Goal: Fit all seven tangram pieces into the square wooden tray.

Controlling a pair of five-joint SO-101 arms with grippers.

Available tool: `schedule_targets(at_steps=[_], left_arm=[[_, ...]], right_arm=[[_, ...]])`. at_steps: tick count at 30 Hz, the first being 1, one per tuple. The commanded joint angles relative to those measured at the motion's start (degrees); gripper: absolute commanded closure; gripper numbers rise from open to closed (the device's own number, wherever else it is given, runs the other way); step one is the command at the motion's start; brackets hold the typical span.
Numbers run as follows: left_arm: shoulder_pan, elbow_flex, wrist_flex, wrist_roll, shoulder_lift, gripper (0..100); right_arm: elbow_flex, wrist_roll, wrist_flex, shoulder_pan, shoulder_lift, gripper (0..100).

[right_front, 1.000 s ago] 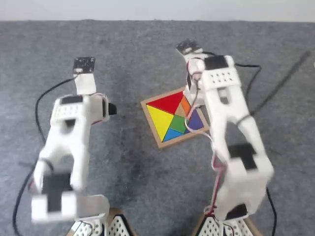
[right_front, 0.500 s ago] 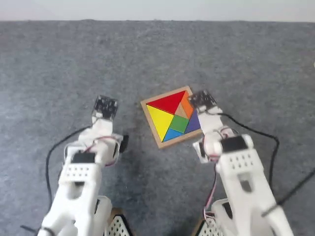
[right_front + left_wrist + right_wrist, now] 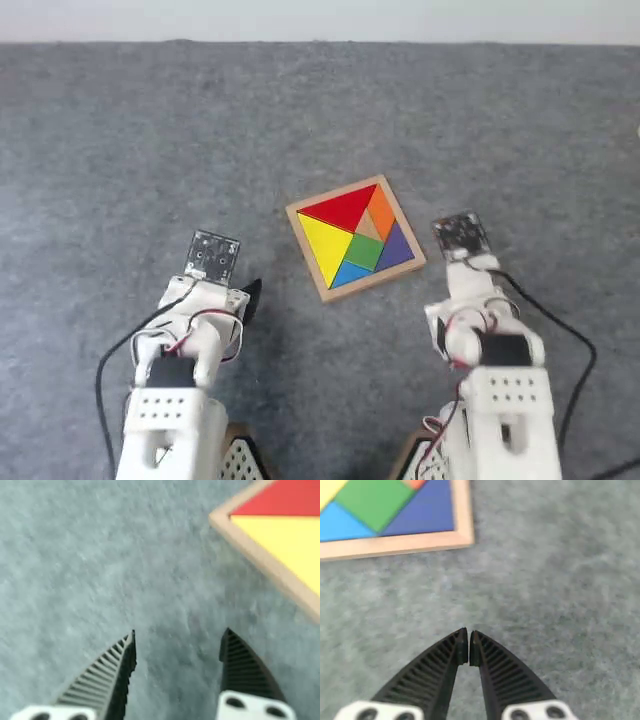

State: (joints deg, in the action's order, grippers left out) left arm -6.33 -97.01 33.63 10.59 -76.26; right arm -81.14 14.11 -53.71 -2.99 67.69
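Observation:
The square wooden tray point(image 3: 306, 257) lies mid-table, turned like a diamond. In it sit a red triangle point(image 3: 343, 208), a yellow triangle point(image 3: 324, 244), an orange piece point(image 3: 381, 211), a green square point(image 3: 365, 251), a blue triangle point(image 3: 350, 272), a purple piece point(image 3: 398, 244) and a small tan piece point(image 3: 368, 228). My left gripper point(image 3: 180, 635) is open over bare carpet, short of the tray's corner point(image 3: 220, 518). My right gripper point(image 3: 468, 635) is shut on nothing, over carpet just off another tray corner point(image 3: 463, 534).
Grey carpet point(image 3: 150, 140) covers the whole table. The left arm point(image 3: 190, 345) stands near the front left, the right arm point(image 3: 487, 345) near the front right, each a short way from the tray. Their black cables trail beside them.
Both arms have drawn back toward the table's front edge. The right gripper has left the tray's right side; the left one has moved back a little at the same height. The tray has stayed put.

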Motion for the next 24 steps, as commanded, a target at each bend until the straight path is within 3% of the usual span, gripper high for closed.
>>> schedule_targets(at_steps=[1,8,18,24], left_arm=[[0.4,0.1,7.7,-3.5,-12.2,72],[0.2,0.5,25.4,-6.0,-29.0,71],[0.2,0.5,36.1,-6.1,-25.5,71],[0.2,0.5,36.2,-6.1,-25.5,71]], right_arm=[[-7.4,-0.3,2.2,1.8,12.5,96.1],[-15.3,-0.4,-7.7,1.8,37.1,95.8],[-15.4,-0.4,-12.2,2.2,33.5,95.7],[-15.4,-0.4,-12.4,2.2,33.5,95.7]])
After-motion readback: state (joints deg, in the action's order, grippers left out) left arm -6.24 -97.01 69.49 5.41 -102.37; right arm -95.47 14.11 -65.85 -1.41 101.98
